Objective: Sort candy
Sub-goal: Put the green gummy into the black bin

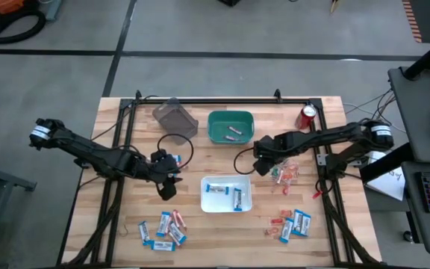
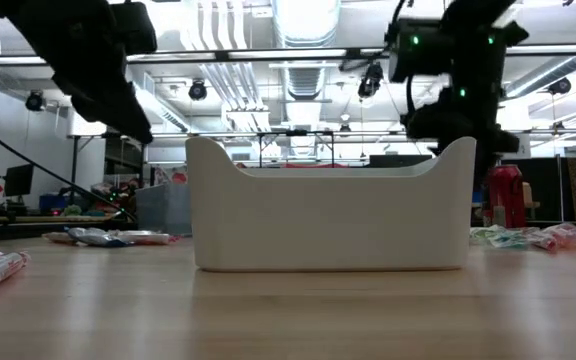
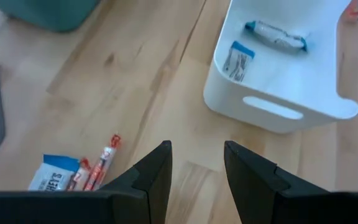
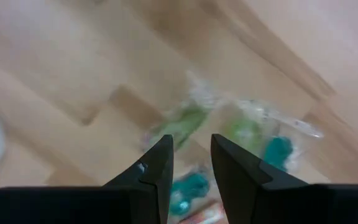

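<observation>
A white bin (image 1: 226, 205) stands mid-table and holds two blue-and-white packets (image 3: 272, 34). Behind it, a green bin (image 1: 230, 118) holds two slim sticks (image 1: 234, 133). Loose candy lies in three heaps: near left (image 1: 163, 229), near right (image 1: 290, 224), and right of the white bin (image 1: 286, 174). My left gripper (image 3: 197, 146) hangs open above bare wood to the left of the white bin, with nothing between its fingers. My right gripper (image 4: 191, 140) points down, open, over the green and teal wrapped sweets (image 4: 241, 134) of the right heap, clear of them.
A grey container (image 1: 175, 118) stands at the far left beside the green bin, and a red soda can (image 1: 308, 116) at the far right. A blue packet and red-white sticks (image 3: 79, 171) lie on the wood near my left gripper. A black frame (image 1: 222, 100) runs along the table's far side.
</observation>
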Tool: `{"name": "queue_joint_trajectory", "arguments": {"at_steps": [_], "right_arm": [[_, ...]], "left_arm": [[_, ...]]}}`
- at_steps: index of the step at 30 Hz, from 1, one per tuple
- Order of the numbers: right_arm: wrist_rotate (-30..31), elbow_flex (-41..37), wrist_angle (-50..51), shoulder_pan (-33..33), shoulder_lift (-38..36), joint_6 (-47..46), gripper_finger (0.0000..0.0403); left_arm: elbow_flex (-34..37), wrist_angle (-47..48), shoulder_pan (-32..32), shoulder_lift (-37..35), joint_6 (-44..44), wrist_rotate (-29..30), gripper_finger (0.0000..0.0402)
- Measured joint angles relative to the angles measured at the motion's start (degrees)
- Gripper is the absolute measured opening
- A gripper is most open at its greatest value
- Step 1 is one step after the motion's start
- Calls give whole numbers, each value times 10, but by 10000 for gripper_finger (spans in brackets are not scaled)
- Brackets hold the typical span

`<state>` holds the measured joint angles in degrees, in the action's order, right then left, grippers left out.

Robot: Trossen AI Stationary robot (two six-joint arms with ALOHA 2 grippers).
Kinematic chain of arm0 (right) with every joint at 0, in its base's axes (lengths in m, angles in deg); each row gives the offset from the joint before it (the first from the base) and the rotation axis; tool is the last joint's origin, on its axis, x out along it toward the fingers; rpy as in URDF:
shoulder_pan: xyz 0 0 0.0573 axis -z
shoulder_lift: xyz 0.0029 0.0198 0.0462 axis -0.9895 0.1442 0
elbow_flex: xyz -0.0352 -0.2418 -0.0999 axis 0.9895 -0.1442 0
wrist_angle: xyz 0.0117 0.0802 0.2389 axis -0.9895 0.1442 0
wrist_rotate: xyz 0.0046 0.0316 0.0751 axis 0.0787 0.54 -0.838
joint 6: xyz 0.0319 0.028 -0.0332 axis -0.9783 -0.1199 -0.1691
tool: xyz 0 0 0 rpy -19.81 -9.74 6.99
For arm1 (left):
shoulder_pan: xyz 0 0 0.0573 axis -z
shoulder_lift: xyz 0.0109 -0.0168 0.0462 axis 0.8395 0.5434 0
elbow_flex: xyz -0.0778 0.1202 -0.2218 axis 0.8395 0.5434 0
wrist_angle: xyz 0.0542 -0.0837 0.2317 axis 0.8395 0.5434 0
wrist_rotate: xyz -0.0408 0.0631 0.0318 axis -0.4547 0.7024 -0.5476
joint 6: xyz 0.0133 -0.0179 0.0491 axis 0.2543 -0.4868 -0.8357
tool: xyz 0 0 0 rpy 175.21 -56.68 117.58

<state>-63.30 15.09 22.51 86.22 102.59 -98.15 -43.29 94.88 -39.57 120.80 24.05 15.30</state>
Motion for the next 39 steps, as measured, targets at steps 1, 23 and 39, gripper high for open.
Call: {"name": "queue_joint_trajectory", "arguments": {"at_steps": [1, 23, 39], "right_arm": [[6, -9, -8, 0, 3, -5, 102], [8, -55, -164, 0, 74, 17, 22], [78, -59, -181, -48, -115, 118, 8]], "left_arm": [[-4, 0, 0, 0, -3, 5, 130], [-59, -20, 0, 0, -86, 98, 130], [6, -217, 11, 0, -101, 78, 112]]}}
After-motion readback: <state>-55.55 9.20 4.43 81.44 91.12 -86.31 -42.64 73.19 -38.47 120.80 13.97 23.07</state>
